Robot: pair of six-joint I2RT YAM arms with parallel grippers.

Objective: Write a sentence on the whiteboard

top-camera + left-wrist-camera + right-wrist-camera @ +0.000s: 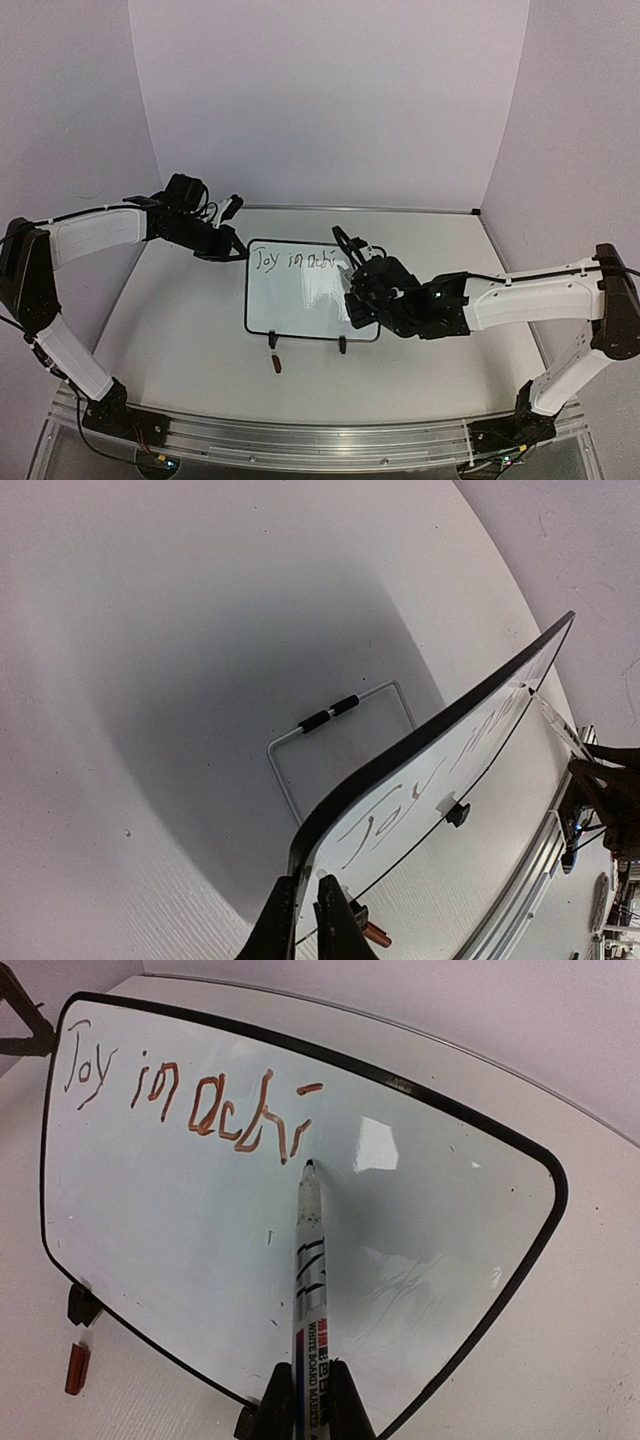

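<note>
The whiteboard [300, 295] stands tilted on two black clip feet mid-table, with "Joy in achi" written in brown along its top. It also shows in the right wrist view [200, 1220] and in the left wrist view [470, 770]. My left gripper [303, 905] is shut on the board's top left corner; it also shows in the top view [232, 247]. My right gripper [308, 1400] is shut on a white whiteboard marker [308, 1270]. The marker's tip sits on or just off the board, right below the last written stroke. The right gripper shows in the top view [358, 300] in front of the board's right side.
A brown marker cap [277, 364] lies on the table in front of the board; it also shows in the right wrist view [77, 1369]. A wire stand [340, 730] props the board from behind. Purple walls enclose the table on three sides.
</note>
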